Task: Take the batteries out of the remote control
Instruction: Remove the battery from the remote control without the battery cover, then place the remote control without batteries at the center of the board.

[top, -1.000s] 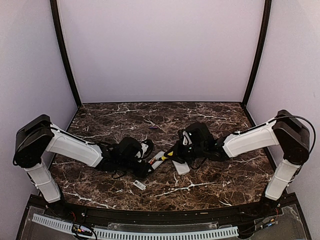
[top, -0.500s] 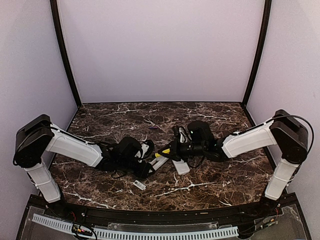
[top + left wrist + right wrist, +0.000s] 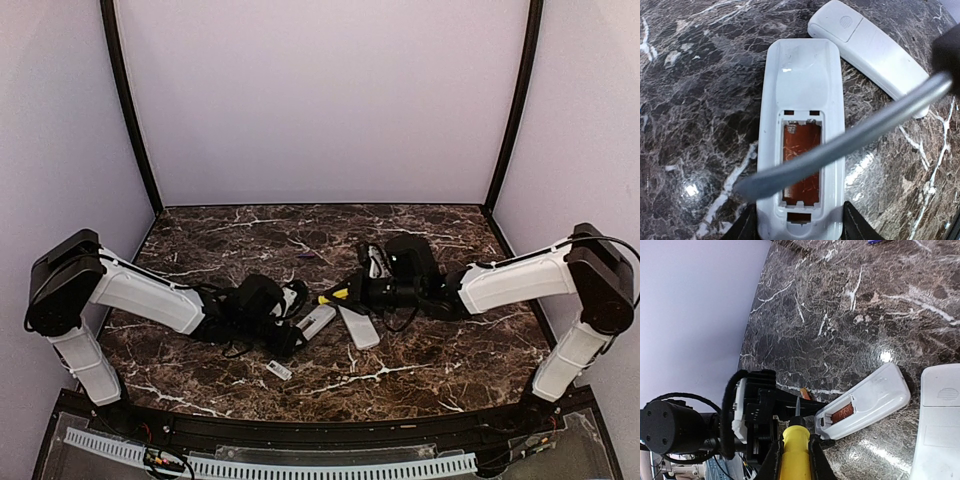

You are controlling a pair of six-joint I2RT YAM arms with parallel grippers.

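Observation:
My left gripper is shut on the near end of a white remote that lies back up on the marble, also in the top view. Its battery bay is open and empty, with a bare red-brown floor, also in the right wrist view. My right gripper is shut on the yellow-handled screwdriver. Its shaft hangs blurred above the bay. A small orange piece, perhaps a loose battery, lies behind the left gripper.
A second white remote lies just right of the held one, also in the top view. A small white cover lies near the front. A small purple item sits farther back. Pale walls ring the marble table.
My right gripper has drawn the screwdriver up, away from the remote's bay. The left gripper and remote have stayed put.

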